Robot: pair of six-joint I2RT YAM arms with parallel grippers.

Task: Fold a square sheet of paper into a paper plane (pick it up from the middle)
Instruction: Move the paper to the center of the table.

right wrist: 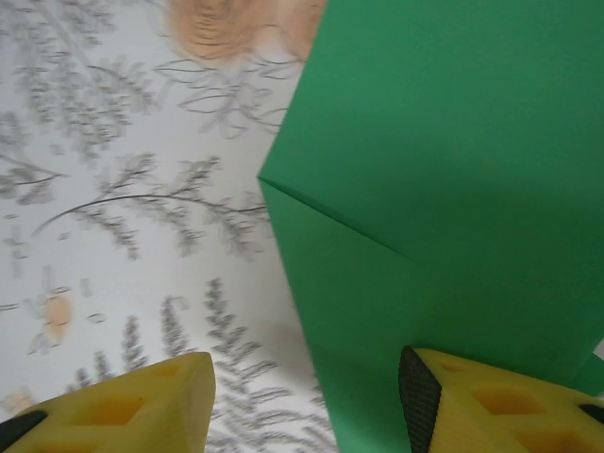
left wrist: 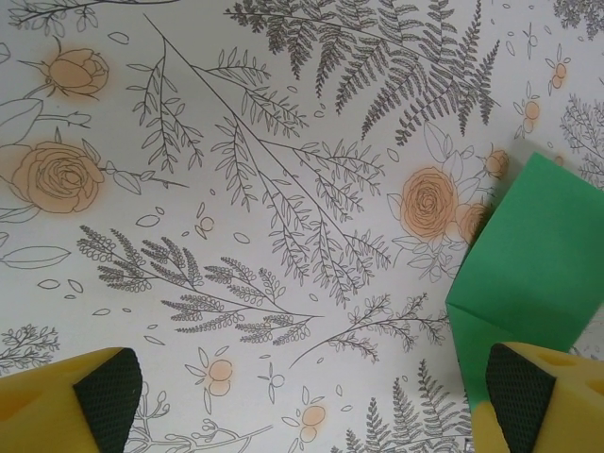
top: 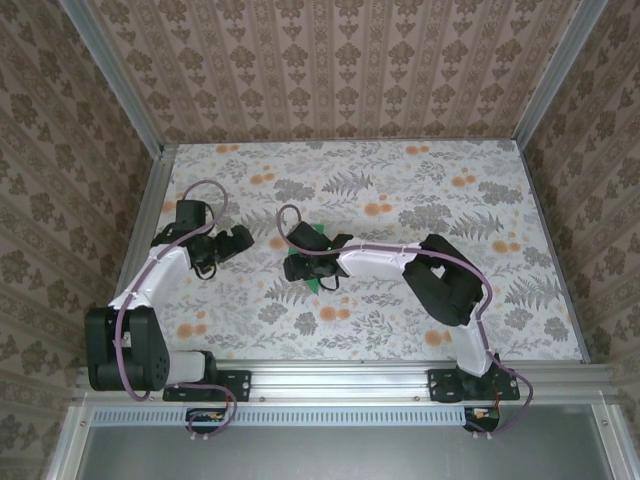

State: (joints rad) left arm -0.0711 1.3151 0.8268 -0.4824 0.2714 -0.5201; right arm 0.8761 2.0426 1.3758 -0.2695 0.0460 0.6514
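Observation:
The green paper (top: pixel 318 238), folded with a crease and short of a dart shape, lies flat near the table's middle. My right gripper (top: pixel 298 265) hovers low over it, hiding most of it from above. In the right wrist view the paper (right wrist: pixel 453 142) shows a diagonal crease, and its left edge runs between the parted fingertips of my right gripper (right wrist: pixel 307 387). The right finger (right wrist: pixel 472 406) sits over the sheet and the left one over bare cloth. My left gripper (top: pixel 238 240) stands wide open to the left of the paper (left wrist: pixel 533 255), with tablecloth and an edge of the paper between the fingertips of the gripper (left wrist: pixel 311 396).
The floral tablecloth (top: pixel 420 180) covers the whole table. Aluminium rails (top: pixel 150 200) and patterned walls close in the left, right and back sides. Cables loop over both arms.

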